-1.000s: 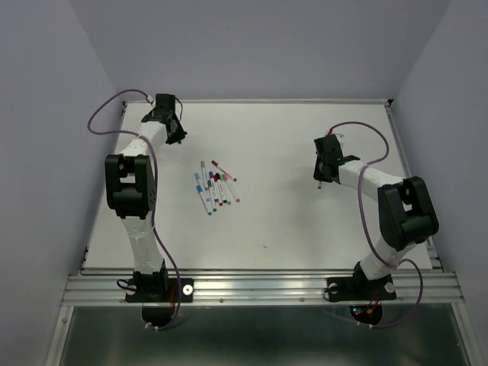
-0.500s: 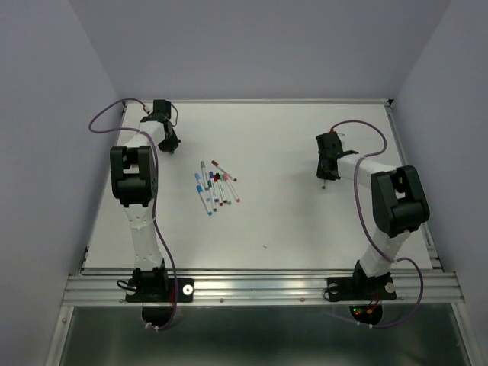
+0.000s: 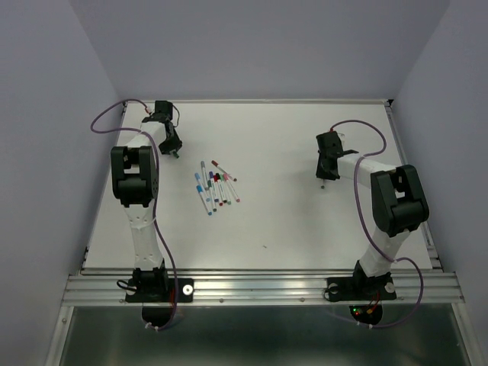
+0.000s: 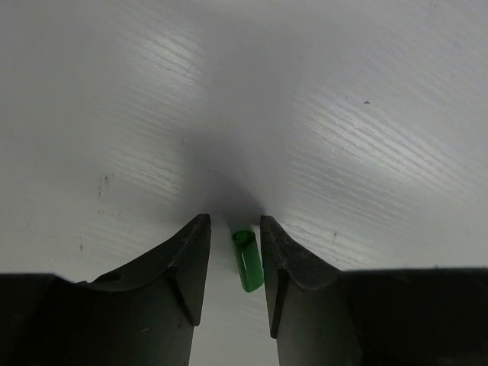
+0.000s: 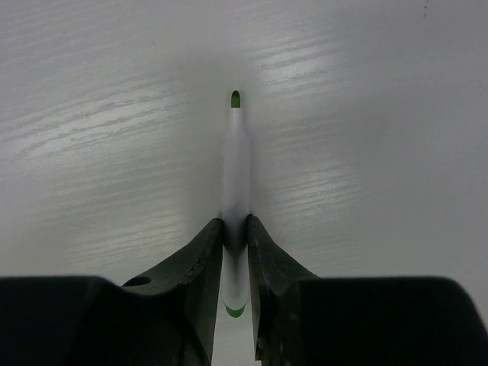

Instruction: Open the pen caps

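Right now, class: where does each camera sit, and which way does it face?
Top external: above and behind the bases, looking down at the table; both arms show.
Left wrist: on the left arm, facing the tabletop; left gripper fingers flank green cap.
Right wrist: likewise; right gripper pinches green pen.
All share the white table.

The surface (image 4: 343, 114) is shining softly, white with fine wood-like lines. The green cap (image 4: 247, 261) is gleaming like clear plastic. The pen (image 5: 235, 175) is looking smooth, the left tool (image 4: 233, 222) dull black.
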Motion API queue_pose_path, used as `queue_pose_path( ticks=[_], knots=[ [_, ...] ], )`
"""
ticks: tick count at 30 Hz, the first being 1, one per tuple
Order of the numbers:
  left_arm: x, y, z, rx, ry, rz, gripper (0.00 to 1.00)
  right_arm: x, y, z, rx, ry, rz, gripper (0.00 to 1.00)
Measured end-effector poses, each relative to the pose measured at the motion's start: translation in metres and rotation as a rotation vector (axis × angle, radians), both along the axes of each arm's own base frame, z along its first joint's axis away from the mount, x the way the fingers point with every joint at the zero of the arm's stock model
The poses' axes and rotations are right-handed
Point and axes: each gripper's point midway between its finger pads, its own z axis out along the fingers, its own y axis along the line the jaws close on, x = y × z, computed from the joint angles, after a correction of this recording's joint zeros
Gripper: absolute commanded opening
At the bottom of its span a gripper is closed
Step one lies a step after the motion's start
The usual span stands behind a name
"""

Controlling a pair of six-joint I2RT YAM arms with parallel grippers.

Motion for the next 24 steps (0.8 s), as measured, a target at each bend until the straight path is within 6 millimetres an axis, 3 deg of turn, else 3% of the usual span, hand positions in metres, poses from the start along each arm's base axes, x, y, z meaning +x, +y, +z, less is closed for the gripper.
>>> queue_pose_path(
  ticks=[2, 9, 17, 19, 20, 24],
  knots=[
    [0.0, 0.0, 0.0, 0.0, -0.001, 0.001, 0.47, 0.0, 0.001, 0.0, 0.005, 0.001, 0.004, 0.27],
    [0.001, 0.0, -0.001, -0.001, -0.005, 0.0, 0.54, 0.0, 0.003, -0.001, 0.015, 0.003, 0.005, 0.47],
    [-0.004, -0.003, 0.004, -0.019, -0.017, -0.006, 0.74, -0.001, 0.006, 0.004, 0.031, -0.003, 0.014, 0.73],
    [-0.006, -0.004, 0.009, -0.023, -0.023, -0.007, 0.99, 0.0, 0.007, 0.008, 0.036, -0.01, 0.018, 0.8],
    [-0.007, -0.005, 0.015, -0.026, -0.034, -0.007, 0.99, 0.0, 0.008, 0.011, 0.041, -0.017, 0.024, 1.0],
    [-0.005, -0.007, 0.055, -0.037, -0.118, -0.01, 0.99, 0.004, 0.011, 0.036, 0.055, -0.066, 0.055, 1.0]
  ],
)
